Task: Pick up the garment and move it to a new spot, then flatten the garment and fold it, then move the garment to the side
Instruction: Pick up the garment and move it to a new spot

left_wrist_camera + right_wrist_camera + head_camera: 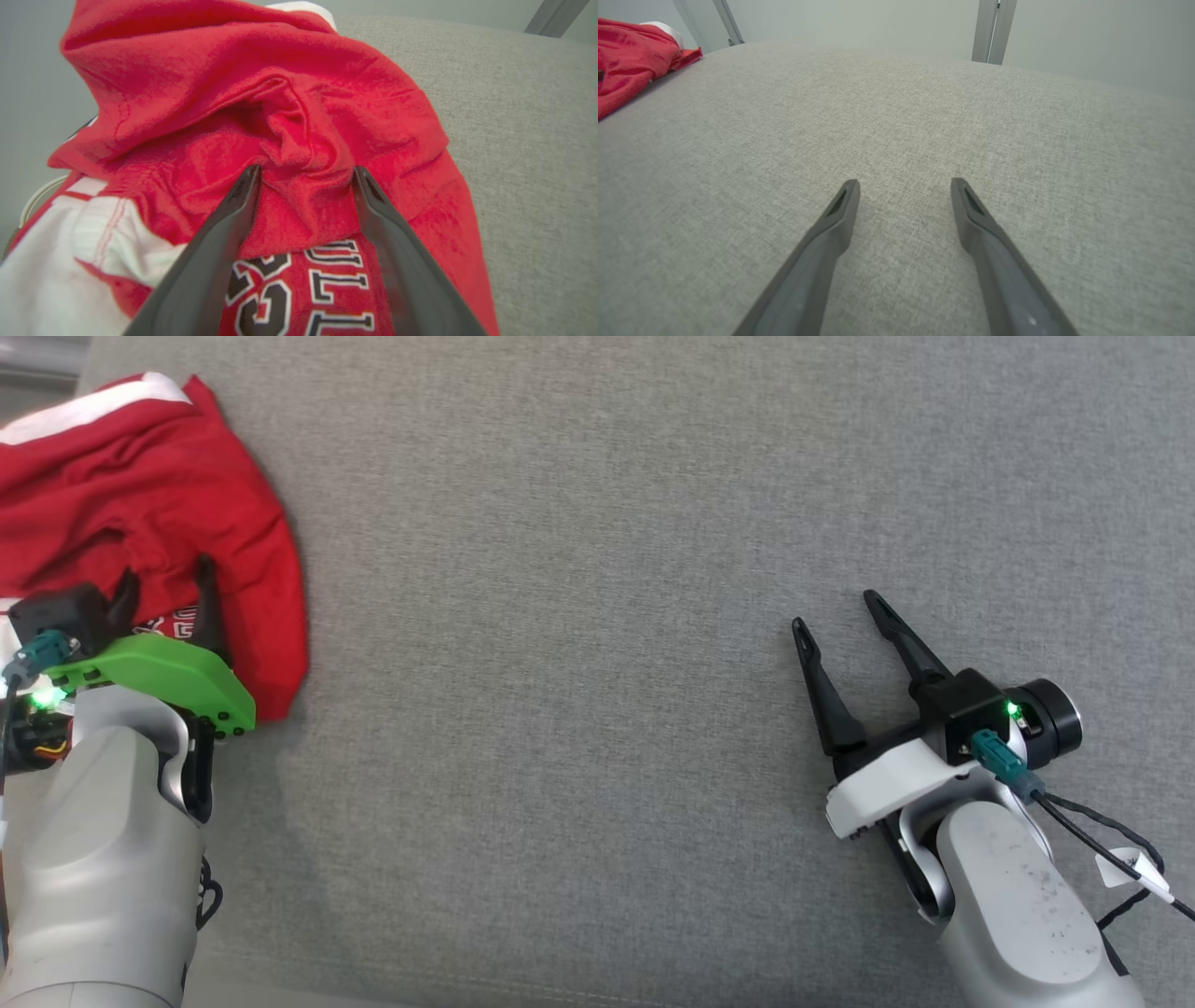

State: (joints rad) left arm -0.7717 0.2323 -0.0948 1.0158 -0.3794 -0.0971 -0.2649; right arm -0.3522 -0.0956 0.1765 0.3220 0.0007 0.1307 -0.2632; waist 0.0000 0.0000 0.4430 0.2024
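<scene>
Step in hand, as I judge it: the first pick-up, grasp not yet made.

Left gripper [306, 172]: jaws fully spread, nothing clamped. Under the near part of its fingers [219, 242] lies the crumpled red knit garment with white trim and black-and-white lettering [210, 93]; the lettering sits between the finger shanks. At the tips, a raised pucker of red cloth stands between the two, and the tips appear to press on it or sit just above it; I cannot tell which. Beyond the tips the garment heaps up in folds; a white band lies off the left finger.

Right gripper [836, 611]: jaws equally wide, empty, over the bare grey woven fabric surface [597, 616], with the garment well apart from it, far off its left finger.

Next move, judged: close the left fingers on the pucker, deep enough to take more than one layer, then lift and carry toward the bare cloth beside the right gripper. Risk: a thin pinch may slip out.
</scene>
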